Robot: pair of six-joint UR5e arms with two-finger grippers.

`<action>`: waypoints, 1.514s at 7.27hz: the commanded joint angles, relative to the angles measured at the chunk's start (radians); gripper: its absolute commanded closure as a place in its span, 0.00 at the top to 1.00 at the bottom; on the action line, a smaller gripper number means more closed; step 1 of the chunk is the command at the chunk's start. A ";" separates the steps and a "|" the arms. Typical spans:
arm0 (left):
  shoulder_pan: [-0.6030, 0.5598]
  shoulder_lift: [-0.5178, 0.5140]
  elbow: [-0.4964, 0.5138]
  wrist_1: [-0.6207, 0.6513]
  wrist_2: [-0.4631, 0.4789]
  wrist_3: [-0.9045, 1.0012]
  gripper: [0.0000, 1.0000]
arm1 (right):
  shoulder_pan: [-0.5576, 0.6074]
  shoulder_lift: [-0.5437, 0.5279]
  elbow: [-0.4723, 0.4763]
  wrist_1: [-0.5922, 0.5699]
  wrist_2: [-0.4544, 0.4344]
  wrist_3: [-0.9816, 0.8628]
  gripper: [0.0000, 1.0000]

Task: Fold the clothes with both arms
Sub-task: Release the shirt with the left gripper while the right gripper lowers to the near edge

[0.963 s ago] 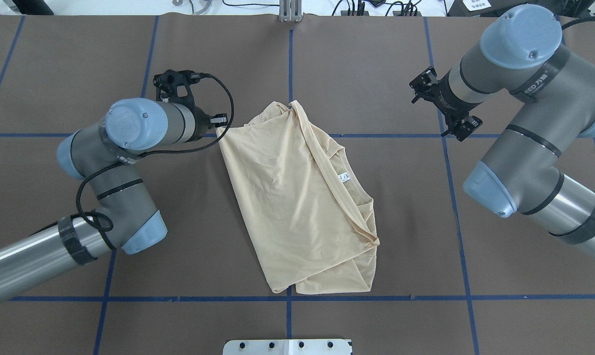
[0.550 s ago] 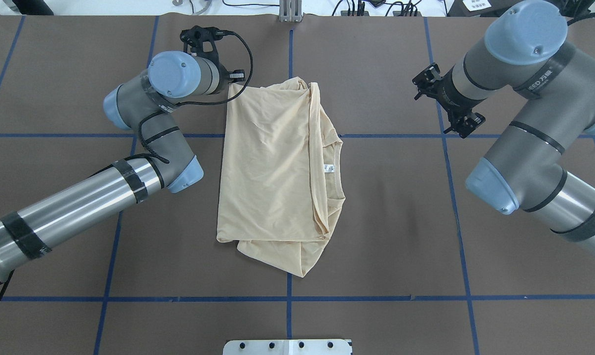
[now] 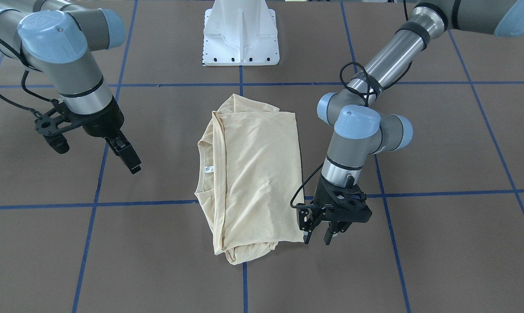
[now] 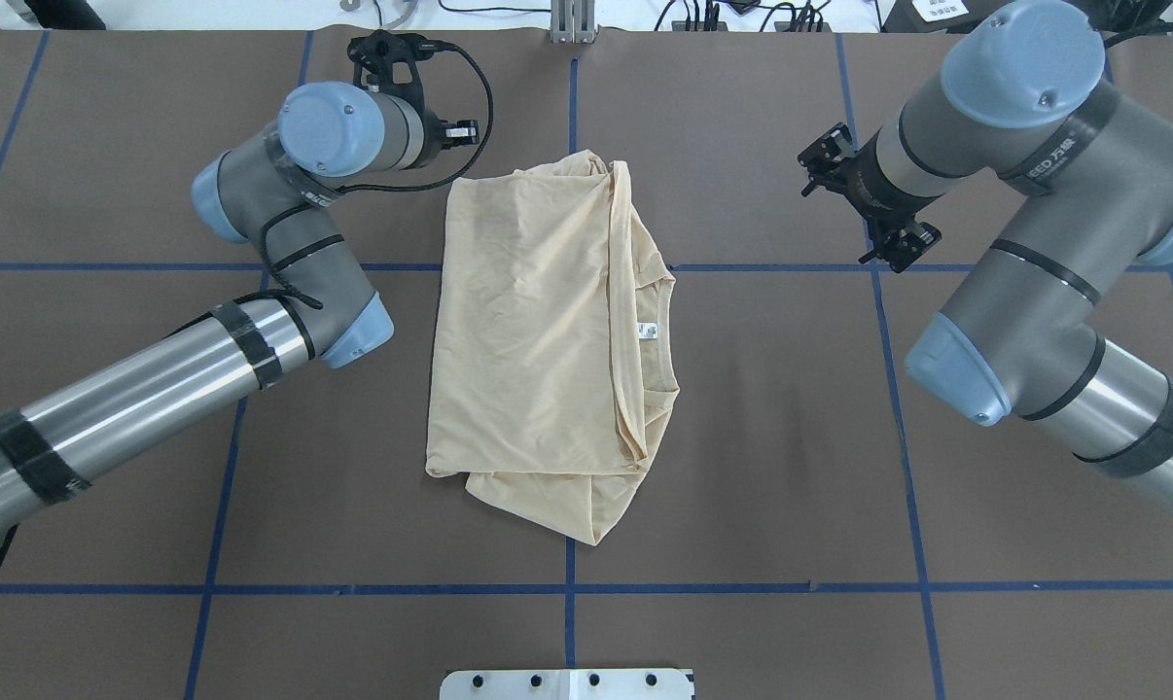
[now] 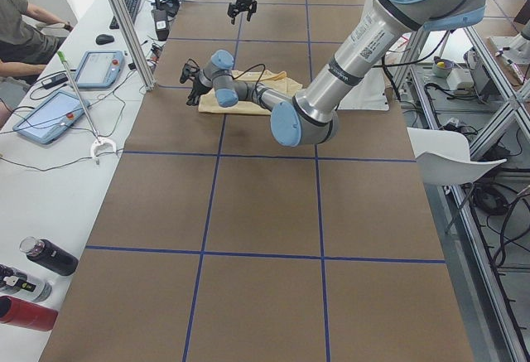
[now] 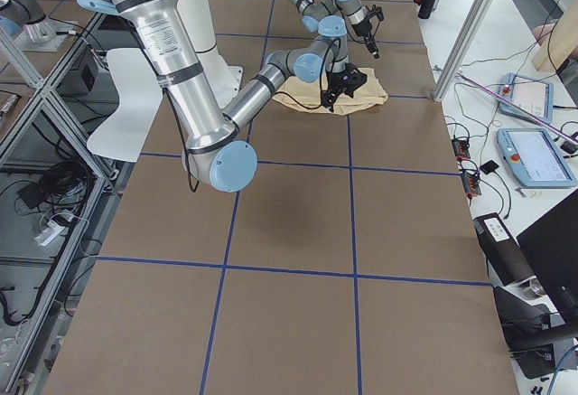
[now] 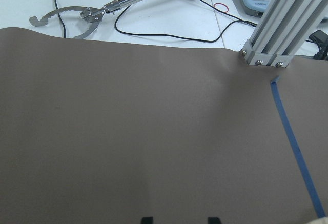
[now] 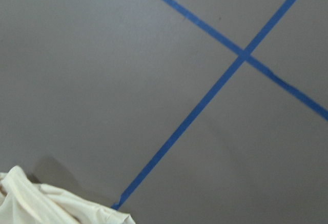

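The folded shirt (image 4: 538, 331) lies flat at the table's (image 4: 791, 437) centre. Seen from overhead, the left gripper (image 3: 316, 236) sits just off its 11 o'clock corner, fingers apart and empty. The right gripper (image 3: 129, 158) hangs well away at 2 o'clock, its fingers also apart.

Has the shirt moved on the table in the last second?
Yes. In the overhead view the shirt has slid away from the robot and straightened; its near end, which almost reached the near blue tape line, now lies clear of it.
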 commanded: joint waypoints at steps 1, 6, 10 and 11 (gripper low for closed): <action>-0.005 0.191 -0.277 0.059 -0.066 0.000 0.59 | -0.144 0.006 0.015 0.122 -0.082 0.229 1.00; -0.004 0.244 -0.363 0.104 -0.068 -0.035 0.59 | -0.491 0.013 0.021 0.124 -0.417 0.531 1.00; 0.005 0.242 -0.364 0.104 -0.066 -0.066 0.59 | -0.525 0.028 -0.053 0.122 -0.451 0.534 0.99; 0.007 0.242 -0.364 0.104 -0.066 -0.067 0.59 | -0.525 0.030 -0.069 0.124 -0.451 0.534 0.98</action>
